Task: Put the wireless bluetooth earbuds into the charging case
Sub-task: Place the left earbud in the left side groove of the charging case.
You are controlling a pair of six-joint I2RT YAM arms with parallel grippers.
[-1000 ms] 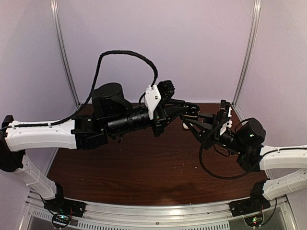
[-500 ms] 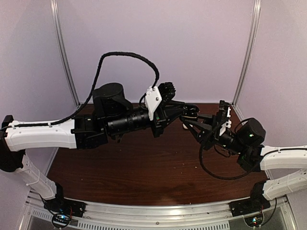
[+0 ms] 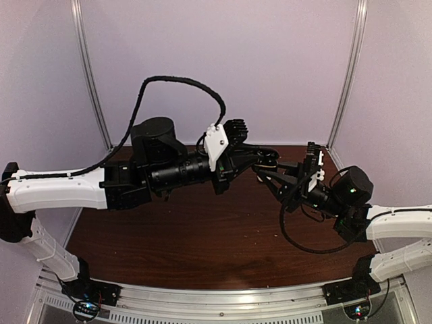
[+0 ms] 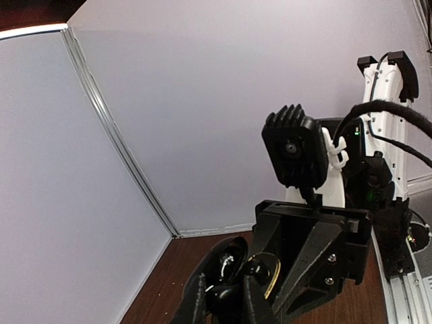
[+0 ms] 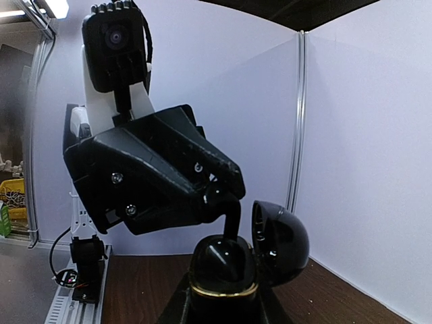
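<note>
Right wrist view shows the charging case [image 5: 223, 266] best: a glossy black, rounded shell with a thin gold ring [image 5: 223, 290] around it. Its domed lid [image 5: 280, 239] is open and leans to the right in that view. The case is up in the air above the bench, a little right of its centre, near the back edge, not resting on the wood.

The right gripper [image 5: 226, 305] is clamped on its lower half from both sides. The left gripper [image 4: 224, 304] reaches onto the case's open mouth with its fingers near each other. Whether anything sits between them I cannot tell.

The earbuds I cannot pick out, since black fingers and the case's gloss cover that spot. From overhead, the meeting point shows to the right of the left arm's bulky wrist, and a black cable [image 3: 182, 81] loops above that arm.
</note>
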